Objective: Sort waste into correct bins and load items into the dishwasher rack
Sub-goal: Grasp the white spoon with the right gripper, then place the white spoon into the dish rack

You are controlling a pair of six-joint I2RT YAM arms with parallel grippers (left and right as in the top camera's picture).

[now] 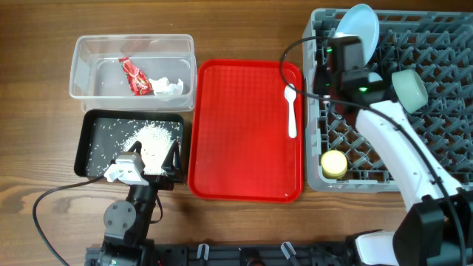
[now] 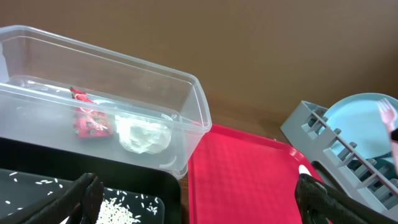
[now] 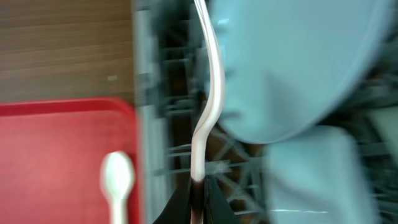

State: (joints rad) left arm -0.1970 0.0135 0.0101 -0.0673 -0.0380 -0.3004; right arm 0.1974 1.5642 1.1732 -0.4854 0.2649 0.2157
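White plastic fork (image 3: 214,93) is clamped in the right gripper (image 3: 199,186) over the large grey lattice dishwasher rack (image 1: 436,52) at 3 o'clock, not yet placed. Racked: light blue round plate (image 1: 360,26), pale green bowl (image 1: 409,90), small yellow cup (image 1: 333,163). Red shiny wrapper (image 1: 134,77) and crumpled white tissue (image 1: 168,87) are in the clear plastic tub (image 1: 133,38) at 10, loose rice (image 1: 151,137) in the black plastic tray (image 1: 92,118) at 8. Left to do: white plastic spoon (image 1: 291,111) on the flat red tray (image 1: 244,170). The left wrist and overhead views show the left gripper (image 2: 199,196) with jaws wide apart; the right wrist view alone shows the fork grip.
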